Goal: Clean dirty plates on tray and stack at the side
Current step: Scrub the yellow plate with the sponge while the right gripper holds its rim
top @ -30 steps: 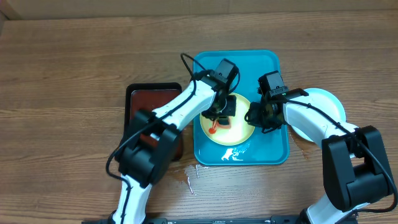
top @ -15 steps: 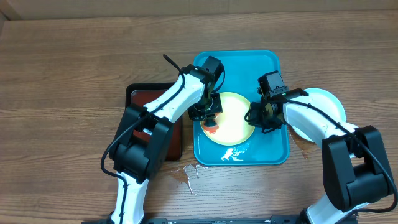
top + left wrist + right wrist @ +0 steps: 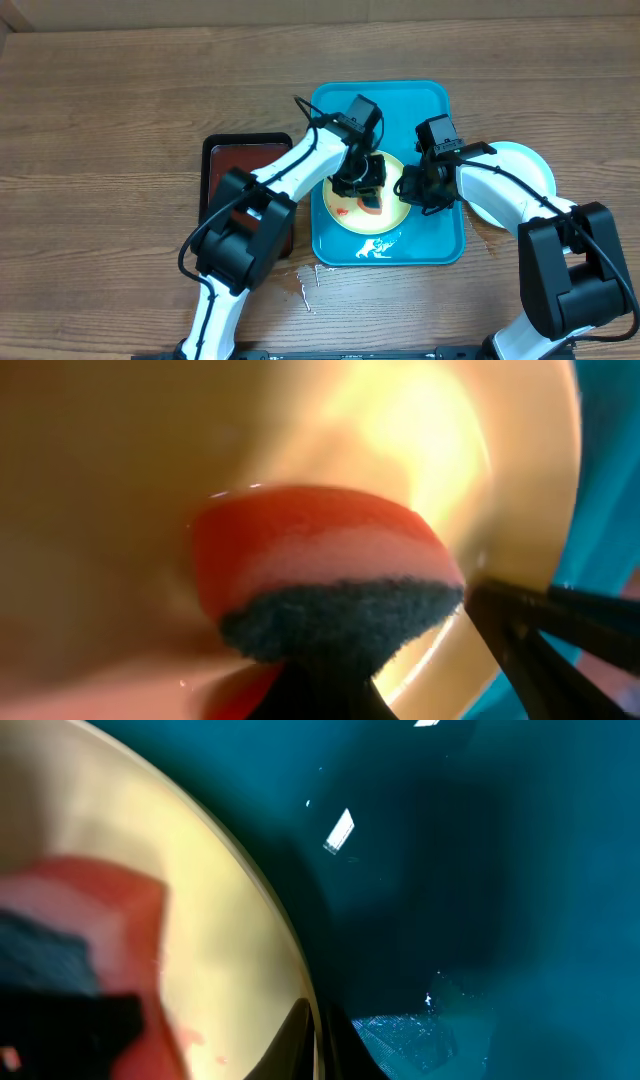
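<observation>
A pale yellow-green plate (image 3: 350, 200) with a red smear lies in the turquoise tray (image 3: 430, 100). My left gripper (image 3: 368, 190) is shut on a red sponge with a dark scouring pad (image 3: 373, 204) and presses it on the plate's middle; the left wrist view shows the sponge (image 3: 320, 570) on the plate (image 3: 420, 440). My right gripper (image 3: 408, 186) is shut on the plate's right rim; its fingers (image 3: 322, 1042) pinch the rim of the plate (image 3: 210, 890). A light blue-white plate (image 3: 525, 175) lies on the table right of the tray. No other yellow-green plate shows.
A black tray with a dark red inside (image 3: 250, 170) stands left of the turquoise tray, under my left arm. Water or foam lies in the turquoise tray's front (image 3: 378, 246). Spilled drops lie on the wooden table (image 3: 308, 282) in front of it.
My left gripper has swept the sponge from the plate's left edge back to its middle. The right gripper has kept its hold on the rim without moving.
</observation>
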Action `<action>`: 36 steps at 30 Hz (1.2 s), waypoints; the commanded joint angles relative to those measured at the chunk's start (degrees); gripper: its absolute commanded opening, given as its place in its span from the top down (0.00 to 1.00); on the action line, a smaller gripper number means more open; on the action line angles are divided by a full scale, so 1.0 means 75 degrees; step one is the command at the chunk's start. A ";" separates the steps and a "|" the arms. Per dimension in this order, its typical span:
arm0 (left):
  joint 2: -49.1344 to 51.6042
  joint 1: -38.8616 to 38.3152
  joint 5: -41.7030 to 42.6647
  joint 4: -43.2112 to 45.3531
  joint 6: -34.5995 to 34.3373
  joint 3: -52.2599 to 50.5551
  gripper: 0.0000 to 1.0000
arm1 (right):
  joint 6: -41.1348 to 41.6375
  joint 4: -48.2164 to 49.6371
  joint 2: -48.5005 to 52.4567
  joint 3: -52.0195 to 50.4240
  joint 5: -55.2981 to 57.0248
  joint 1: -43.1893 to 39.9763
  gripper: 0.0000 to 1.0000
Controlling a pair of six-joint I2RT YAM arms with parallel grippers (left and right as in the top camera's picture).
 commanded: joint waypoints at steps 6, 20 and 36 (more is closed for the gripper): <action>0.0370 0.0105 -0.1428 -0.1781 -0.0425 0.0391 0.96 | 0.0079 -0.0082 0.0055 -0.0058 0.0256 0.0023 0.96; 0.0370 0.0376 -0.4628 -0.1929 -0.0184 0.1070 0.96 | 0.0079 -0.0085 0.0055 -0.0058 0.0259 0.0023 0.96; 0.0903 -0.0149 0.0122 -0.0906 0.0411 0.1070 0.96 | 0.0076 -0.0125 0.0055 -0.0055 0.0259 0.0023 0.96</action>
